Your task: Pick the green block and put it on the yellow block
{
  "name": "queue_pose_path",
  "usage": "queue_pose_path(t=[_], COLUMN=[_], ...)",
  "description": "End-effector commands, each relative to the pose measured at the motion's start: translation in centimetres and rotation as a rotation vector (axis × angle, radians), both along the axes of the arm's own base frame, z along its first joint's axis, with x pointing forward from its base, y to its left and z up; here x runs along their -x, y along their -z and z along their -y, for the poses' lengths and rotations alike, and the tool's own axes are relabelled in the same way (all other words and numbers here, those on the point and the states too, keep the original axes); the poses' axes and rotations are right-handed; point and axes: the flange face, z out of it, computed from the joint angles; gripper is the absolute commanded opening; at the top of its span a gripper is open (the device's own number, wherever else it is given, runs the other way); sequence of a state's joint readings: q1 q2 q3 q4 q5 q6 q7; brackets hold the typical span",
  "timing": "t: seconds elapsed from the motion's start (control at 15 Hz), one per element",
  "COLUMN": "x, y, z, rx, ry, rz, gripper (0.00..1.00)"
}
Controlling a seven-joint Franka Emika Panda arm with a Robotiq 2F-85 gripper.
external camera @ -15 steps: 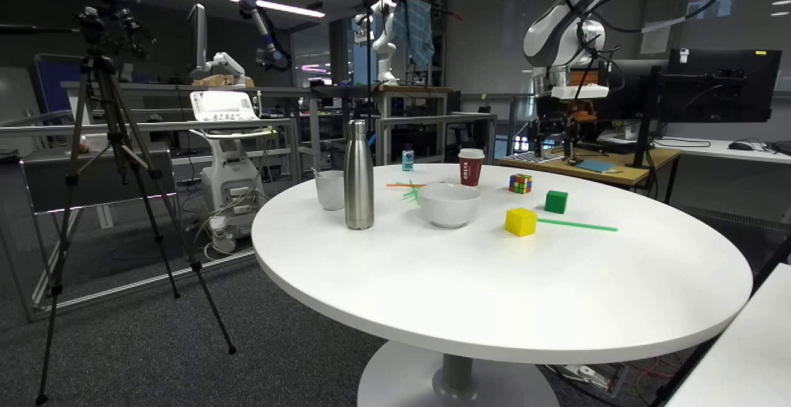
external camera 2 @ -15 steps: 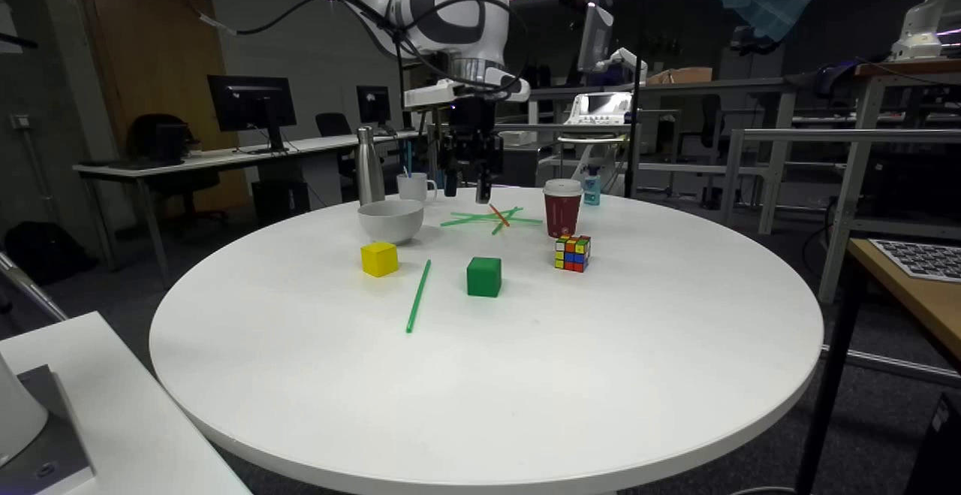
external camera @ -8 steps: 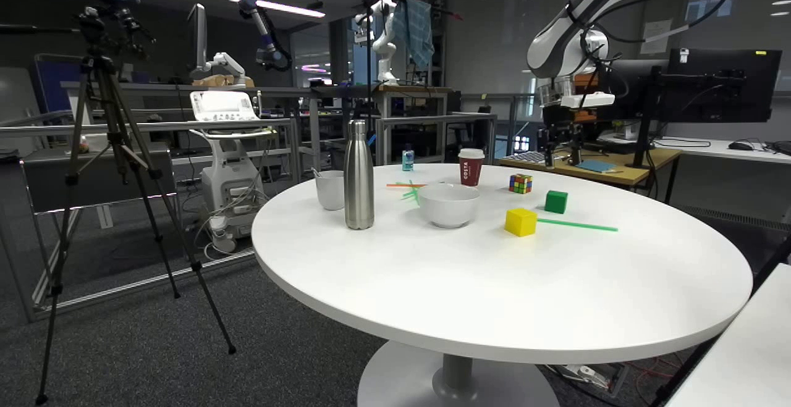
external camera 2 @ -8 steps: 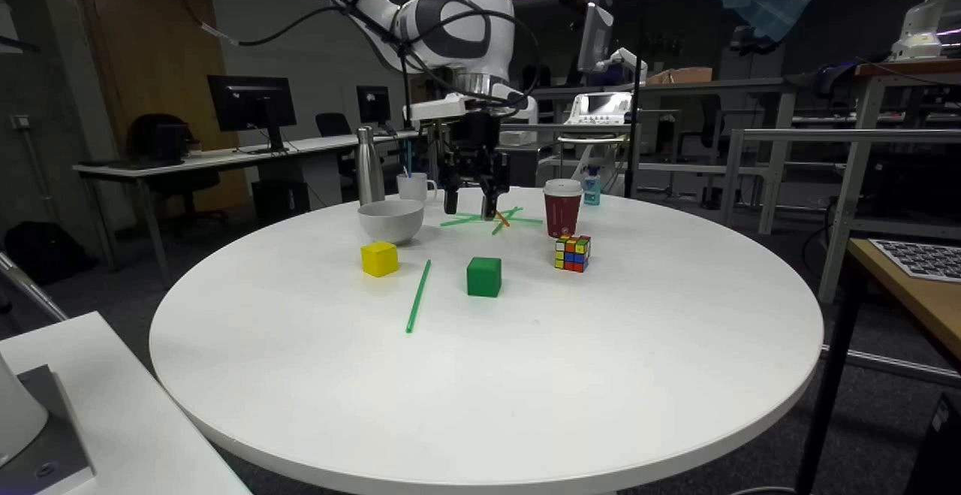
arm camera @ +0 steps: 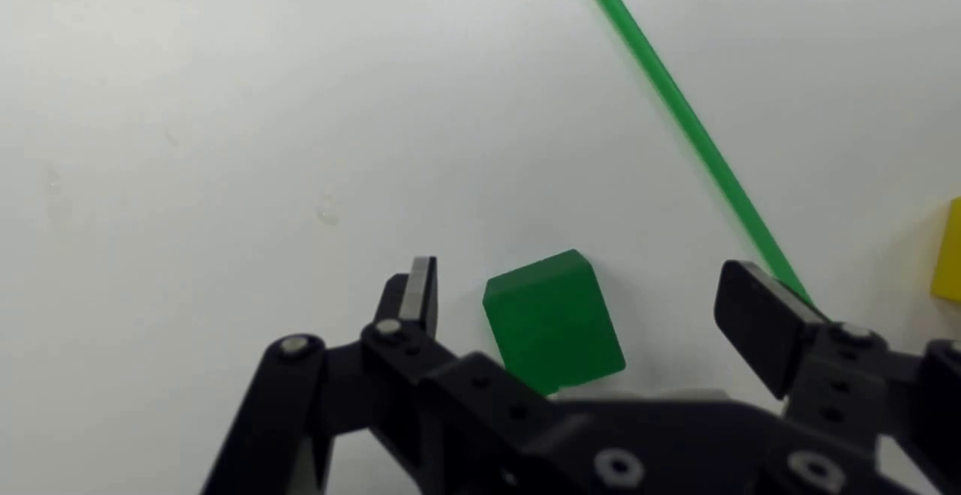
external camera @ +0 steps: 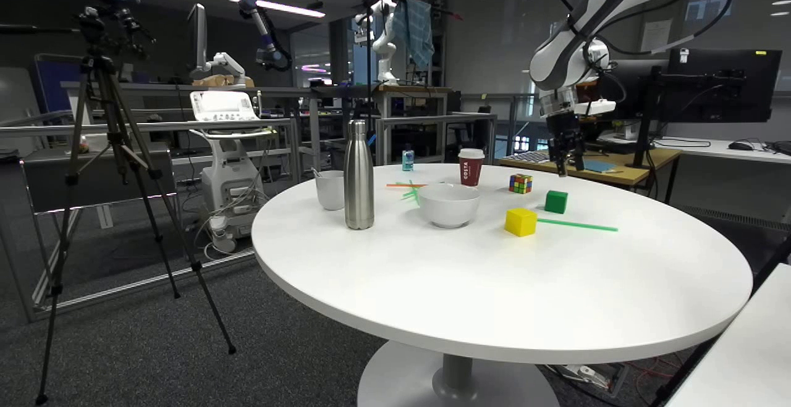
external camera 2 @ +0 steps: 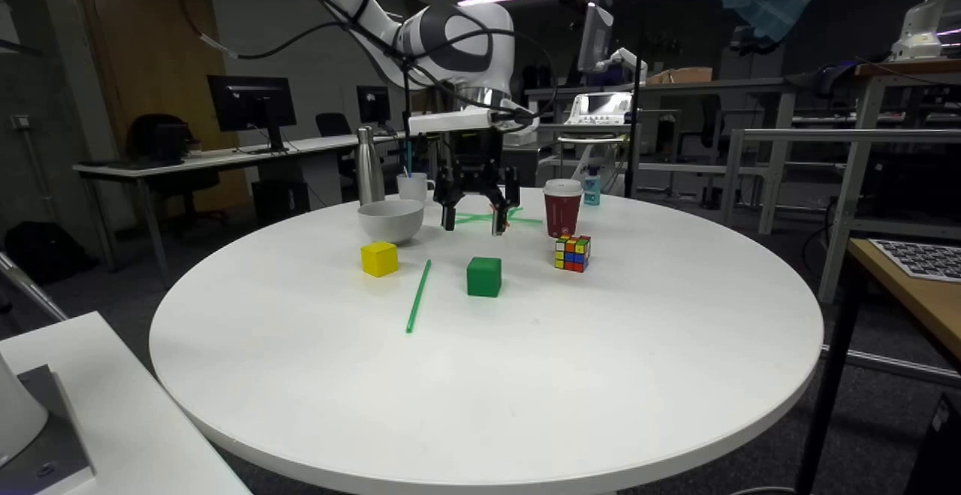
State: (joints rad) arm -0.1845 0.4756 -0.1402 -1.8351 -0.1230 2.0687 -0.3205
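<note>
I see the gripper (external camera 2: 474, 221) agape, empty; lower centre in the wrist view, the green block (arm camera: 555, 322) sits skewed to the jaws, so closing may twist it, or descending pin the straw (arm camera: 694, 131) behind one.

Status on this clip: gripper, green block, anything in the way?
Gripper above table, jaws open, empty. Green block on table, ungrasped. Lone green straw between it and yellow block, perhaps in one jaw's way.
</note>
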Motion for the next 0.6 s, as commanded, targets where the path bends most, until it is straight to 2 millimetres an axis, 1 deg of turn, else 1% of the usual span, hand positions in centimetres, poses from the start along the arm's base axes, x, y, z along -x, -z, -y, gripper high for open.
queue_pose_path(t=[0.0,0.33,0.53], x=[-0.8,-1.8,-2.2], y=[0.6,1.5,2.4], z=[0.4,0.2,0.5], rx=[-0.014,-0.055,-0.078], ry=[-0.137,-0.270,-0.316], rz=[0.012,0.015,0.010], gripper=[1.00,1.00,1.00])
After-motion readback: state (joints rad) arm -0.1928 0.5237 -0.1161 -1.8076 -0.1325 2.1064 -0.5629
